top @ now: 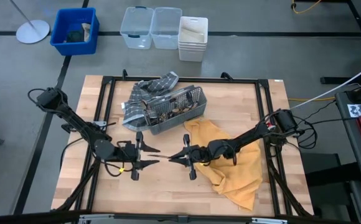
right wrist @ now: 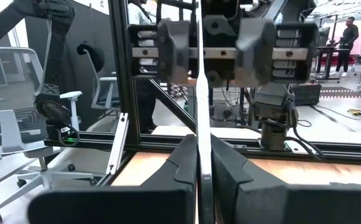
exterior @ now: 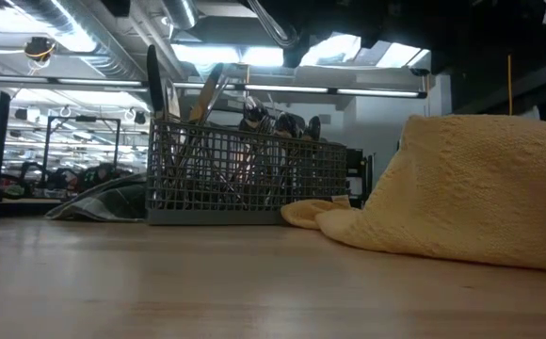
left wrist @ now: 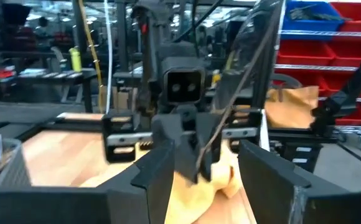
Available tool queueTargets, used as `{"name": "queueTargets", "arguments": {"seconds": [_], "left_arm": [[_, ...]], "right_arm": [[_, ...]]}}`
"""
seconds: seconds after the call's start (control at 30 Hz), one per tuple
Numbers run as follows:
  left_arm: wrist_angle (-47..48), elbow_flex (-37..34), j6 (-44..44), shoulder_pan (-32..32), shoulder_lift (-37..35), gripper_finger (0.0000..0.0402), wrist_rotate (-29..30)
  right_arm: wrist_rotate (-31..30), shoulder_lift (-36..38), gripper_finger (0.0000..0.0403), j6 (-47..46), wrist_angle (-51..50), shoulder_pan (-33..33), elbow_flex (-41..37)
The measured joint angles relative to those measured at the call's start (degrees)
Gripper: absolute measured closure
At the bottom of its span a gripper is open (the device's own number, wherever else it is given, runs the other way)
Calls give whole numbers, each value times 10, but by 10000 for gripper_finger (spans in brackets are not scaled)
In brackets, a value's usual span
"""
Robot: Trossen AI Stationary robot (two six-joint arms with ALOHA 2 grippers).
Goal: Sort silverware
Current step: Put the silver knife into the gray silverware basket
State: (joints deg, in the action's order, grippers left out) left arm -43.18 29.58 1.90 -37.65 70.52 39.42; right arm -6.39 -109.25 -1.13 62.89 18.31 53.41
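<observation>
My right gripper [top: 182,157] is clamped tight on one thin piece of silverware [right wrist: 201,93], seen edge-on, so I can't tell fork, knife or spoon. In the right wrist view it stands up between my two fingers [right wrist: 182,163]. My left gripper [top: 148,156] sits just beside the right one, nose to nose over bare table [top: 168,186], fingers partly open and closing. The piece's far end reaches in between the left gripper's fingers, touching or not I can't tell.

Step in hand looks like a handover or regrip of one piece between arms, mid-air, well above the table. Next move, I judge: left fingers need to line up around the thin edge and close before the right lets go; slim metal could slip or twist.

Both arms stretch in from the table's sides, forearms nearly level.

Farther back, the rest of the silverware [top: 171,109] stands in the wire caddy [top: 193,114], beside a yellow towel [top: 239,168] and a grey checked cloth [top: 149,87].
</observation>
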Motion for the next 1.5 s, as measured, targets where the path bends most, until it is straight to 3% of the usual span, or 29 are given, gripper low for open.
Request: {"name": "queueTargets", "arguments": {"seconds": [0.57,0.73,0.97,1.3,1.5], "left_arm": [[0,39,-34,0,0,267,-3],[0,39,-32,0,0,308,-3],[0,39,-34,0,0,394,0],[-10,39,-39,0,0,400,10],[-16,39,-74,-2,-24,401,24]], "right_arm": [[-5,0,379,2,0,0,0],[-6,0,379,2,0,0,0],[-31,0,379,1,0,1,0],[-31,0,376,-19,0,0,0],[-31,0,331,-49,-5,0,0]]}}
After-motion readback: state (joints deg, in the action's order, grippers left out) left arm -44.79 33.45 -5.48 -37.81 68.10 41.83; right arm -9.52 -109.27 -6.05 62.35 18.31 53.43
